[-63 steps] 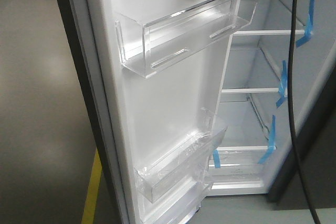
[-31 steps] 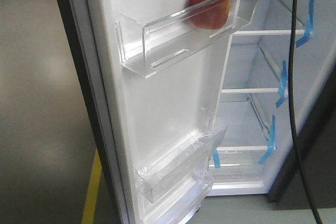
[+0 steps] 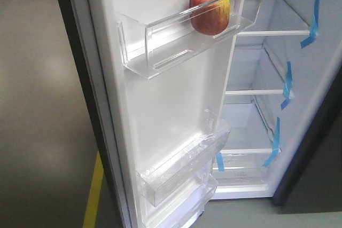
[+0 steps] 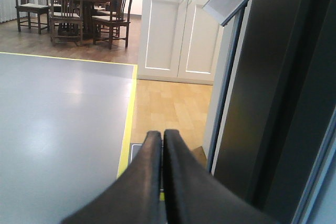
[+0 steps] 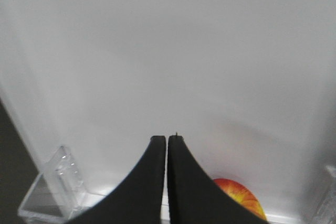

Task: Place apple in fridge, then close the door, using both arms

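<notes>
The red and yellow apple (image 3: 210,12) rests in the upper clear bin (image 3: 160,44) on the white inner lining of the open door (image 3: 171,105). Beyond the door, the fridge (image 3: 267,78) shows white shelves and blue tape strips. In the right wrist view my right gripper (image 5: 167,138) is shut with nothing in it, facing the white lining above the apple (image 5: 239,195). My left gripper (image 4: 161,132) is shut and empty, pointing past the dark outer side of the door (image 4: 273,103) toward the floor. Neither arm shows in the front view.
A lower clear door bin (image 3: 181,169) sits near the bottom. Yellow floor tape (image 4: 128,114) borders the grey floor. White cabinet doors (image 4: 178,24) and a dining table with chairs (image 4: 79,3) stand far behind. A grey sign panel (image 4: 231,1) juts out near the fridge.
The apple was released into the upper door bin and has settled upright. The right arm and its black cable have withdrawn out of the front view.
</notes>
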Controlling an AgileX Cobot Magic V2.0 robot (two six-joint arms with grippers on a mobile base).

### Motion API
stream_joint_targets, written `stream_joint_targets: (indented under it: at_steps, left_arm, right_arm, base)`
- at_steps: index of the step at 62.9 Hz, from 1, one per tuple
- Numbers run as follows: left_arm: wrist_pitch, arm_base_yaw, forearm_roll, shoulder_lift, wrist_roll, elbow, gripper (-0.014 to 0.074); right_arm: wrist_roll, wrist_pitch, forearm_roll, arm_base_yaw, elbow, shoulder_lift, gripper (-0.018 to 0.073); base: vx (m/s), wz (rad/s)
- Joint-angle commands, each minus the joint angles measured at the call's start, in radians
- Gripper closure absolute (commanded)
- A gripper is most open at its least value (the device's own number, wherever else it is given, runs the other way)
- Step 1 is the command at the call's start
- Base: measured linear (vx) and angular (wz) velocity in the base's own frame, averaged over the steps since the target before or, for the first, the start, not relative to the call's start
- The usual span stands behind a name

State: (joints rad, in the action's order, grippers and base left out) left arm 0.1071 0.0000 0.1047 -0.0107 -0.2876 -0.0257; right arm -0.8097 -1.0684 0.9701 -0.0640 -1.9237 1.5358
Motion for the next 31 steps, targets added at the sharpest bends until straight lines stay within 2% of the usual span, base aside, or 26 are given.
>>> stream_joint_targets:
  at_steps: [1,10,16,31]
  left_arm:
    - [-0.092,0.0,-0.003,-0.006,-0.062,-0.022,0.0603]
    - [-0.144,0.0,-0.003,-0.006,-0.228,-0.022,0.0603]
    - [-0.195,0.0,-0.003,-0.006,-0.327,-0.022,0.0603]
    - [-0.319,0.0,-0.006,-0.006,-0.344,-0.022,0.0603]
  right_arm:
    - [-0.027,0.062,0.031,0.003,0.075,-0.119,0.0564]
    - [-0.099,0.139,0.043,0.003,0.343,-0.285,0.0564]
    - [-0.137,0.236,0.074,0.003,0.579,-0.418,0.0564]
    - [-0.15,0.516,0.09,0.003,1.118,-0.805,0.0564]
  base:
    - [0.0,0.0]
    - [0.0,0.0]
    - [0.0,0.0]
    - [0.0,0.0]
